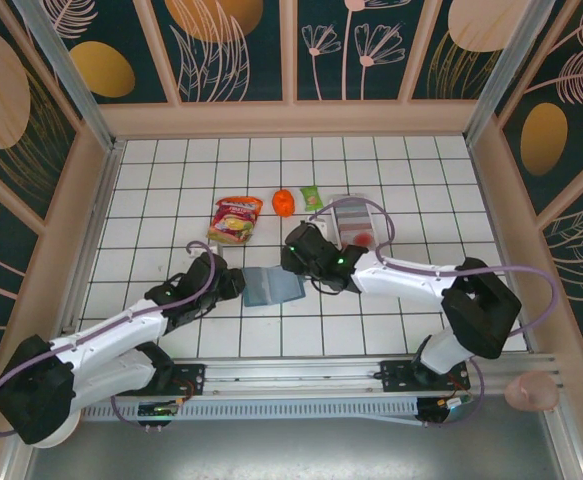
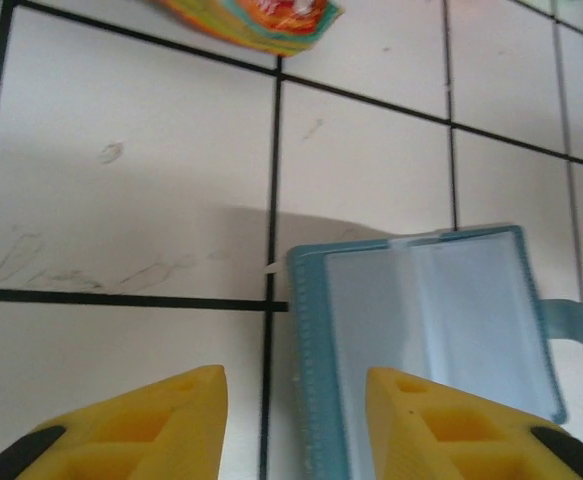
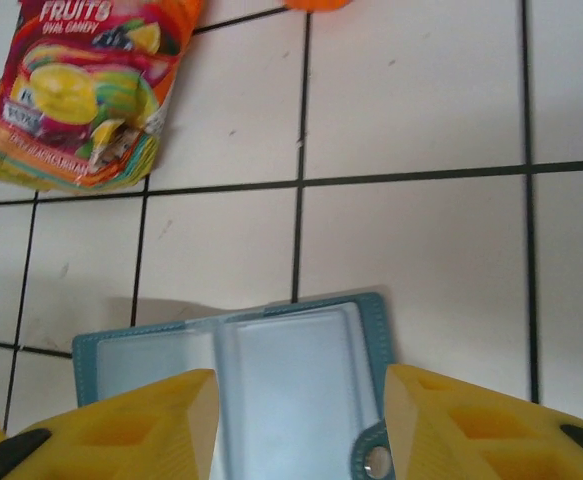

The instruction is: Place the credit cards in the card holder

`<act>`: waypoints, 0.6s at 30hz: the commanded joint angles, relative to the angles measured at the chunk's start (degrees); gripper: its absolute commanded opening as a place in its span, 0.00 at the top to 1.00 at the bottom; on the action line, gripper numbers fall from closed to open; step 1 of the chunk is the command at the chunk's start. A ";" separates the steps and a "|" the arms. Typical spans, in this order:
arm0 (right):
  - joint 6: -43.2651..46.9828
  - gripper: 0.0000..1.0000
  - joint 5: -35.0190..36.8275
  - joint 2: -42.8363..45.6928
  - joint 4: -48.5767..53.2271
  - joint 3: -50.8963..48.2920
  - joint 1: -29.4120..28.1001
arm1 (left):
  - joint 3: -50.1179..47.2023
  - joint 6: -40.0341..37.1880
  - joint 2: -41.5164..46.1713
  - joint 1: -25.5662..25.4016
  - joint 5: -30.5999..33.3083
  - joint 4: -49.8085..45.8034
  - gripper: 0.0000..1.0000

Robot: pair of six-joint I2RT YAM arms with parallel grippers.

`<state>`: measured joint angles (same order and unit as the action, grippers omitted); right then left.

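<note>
- From above, the card holder (image 1: 271, 287) lies open on the tiled worktop (image 1: 171, 180), between both arms.
- The right wrist view reads "FRUITS" on the candy packet (image 3: 81, 90).
- The left fingers (image 2: 171, 420) and right fingers (image 3: 161, 425) stand apart over the holder, gripping nothing.
- Farther right, the white tray (image 1: 351, 200) holds something red, too small to name.

White tiled floor (image 1: 171, 180), floral teal walls (image 1: 241, 50)

Left end effector (image 2: 293, 405) open, right one (image 3: 299, 400) open
</note>
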<state>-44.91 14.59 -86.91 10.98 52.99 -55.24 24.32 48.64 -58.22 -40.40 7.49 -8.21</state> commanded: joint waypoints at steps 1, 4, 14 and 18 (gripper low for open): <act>3.10 0.49 5.70 3.48 4.36 1.68 0.96 | 2.89 0.25 -0.54 0.09 -2.26 -1.80 0.54; 4.80 0.48 5.71 5.36 4.58 1.47 1.65 | 5.70 0.11 -1.70 0.11 -1.27 -3.92 0.53; 6.66 0.48 3.57 9.90 5.32 0.23 4.59 | 9.86 1.42 -2.61 0.12 -4.76 -2.47 0.59; 7.75 0.48 1.65 11.73 6.46 -0.41 7.56 | 9.63 0.88 -2.75 0.17 -1.03 -4.26 0.51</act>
<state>-38.85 16.73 -77.21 15.29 53.10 -49.41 32.69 49.63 -60.49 -40.40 4.16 -10.22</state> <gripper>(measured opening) 0.520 0.486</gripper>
